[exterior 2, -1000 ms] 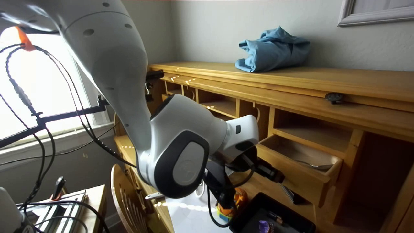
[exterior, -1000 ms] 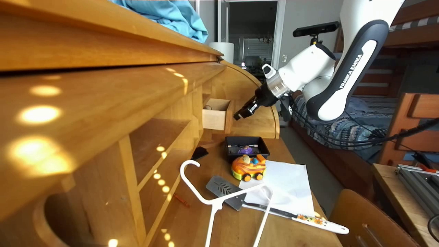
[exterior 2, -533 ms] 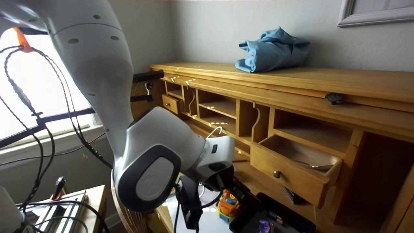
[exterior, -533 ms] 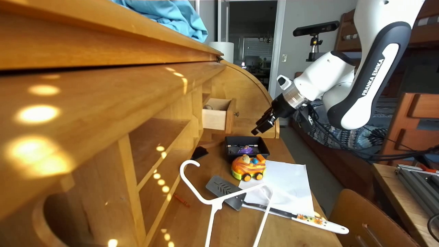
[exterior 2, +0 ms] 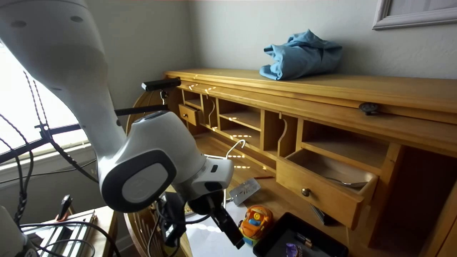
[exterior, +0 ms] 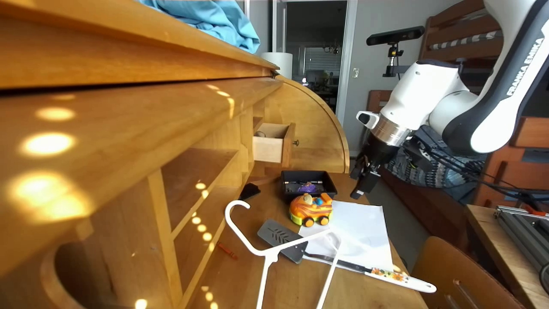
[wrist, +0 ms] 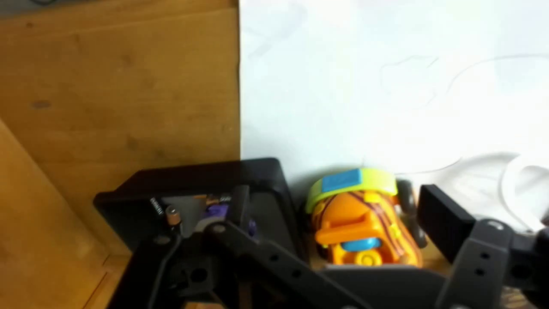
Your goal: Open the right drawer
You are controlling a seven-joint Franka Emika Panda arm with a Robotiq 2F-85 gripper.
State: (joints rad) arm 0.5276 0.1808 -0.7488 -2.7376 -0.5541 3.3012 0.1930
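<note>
The right drawer stands pulled well out of the desk hutch. It is a honey-coloured wooden box with a plain front (exterior 2: 332, 200) and a small round knob (exterior 2: 305, 192); an exterior view shows its pale side wall (exterior: 268, 149). A metal utensil (exterior 2: 348, 183) lies inside it. My gripper (exterior: 359, 185) is away from the drawer, out over the desk and pointing down. In the wrist view its fingers (wrist: 446, 221) are spread wide, holding nothing. Between and below them an orange toy car (wrist: 364, 219) is seen on the desk.
A black tray (exterior 2: 267, 242) with batteries and a purple wrapper lies below the drawer. White paper (exterior: 364, 231), a spatula (exterior: 283, 240) and a white hanger (exterior: 270, 256) also lie on the desk. A smaller drawer (exterior 2: 188, 114) sits at the hutch's far end.
My gripper has left the drawer knob, moved back across the desk and tilted to point downward. The knob, hidden behind the gripper before, now shows. The drawer has stayed in place.
</note>
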